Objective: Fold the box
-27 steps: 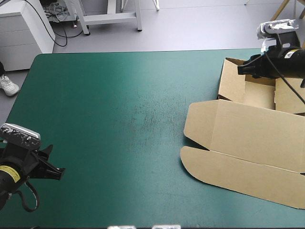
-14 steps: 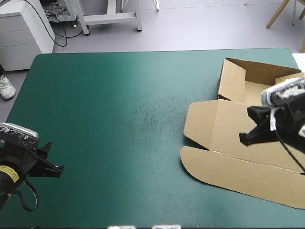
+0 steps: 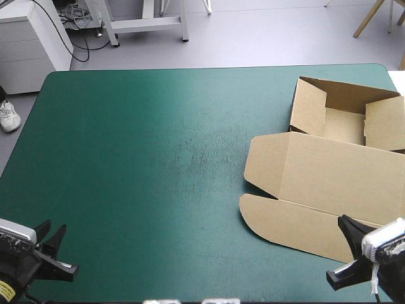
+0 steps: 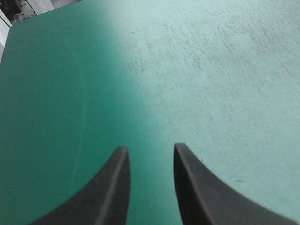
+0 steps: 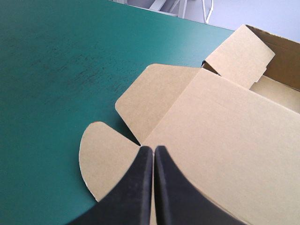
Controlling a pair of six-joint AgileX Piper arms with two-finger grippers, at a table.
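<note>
The brown box [image 3: 329, 171] lies at the table's right side. Its tray part [image 3: 345, 120] at the far right has walls raised, and the lid [image 5: 225, 140] lies flat toward the front with a rounded flap [image 5: 105, 159] at its near left. My right gripper [image 3: 338, 250] [image 5: 150, 148] is shut and holds nothing. It hovers at the near right corner, over the lid's front flap. My left gripper [image 3: 60, 250] [image 4: 149, 147] is open above bare teal-green cover at the near left corner, far from the box.
Teal-green cover [image 3: 158, 158] stretches from the box to the table's left edge. A white cabinet [image 3: 31, 38] stands on the floor beyond the far left corner. The box reaches close to the table's right edge.
My right gripper has swung from the tray's far wall, across the lid, to the near right corner. The left gripper has drawn back toward the near edge. The box has not moved.
</note>
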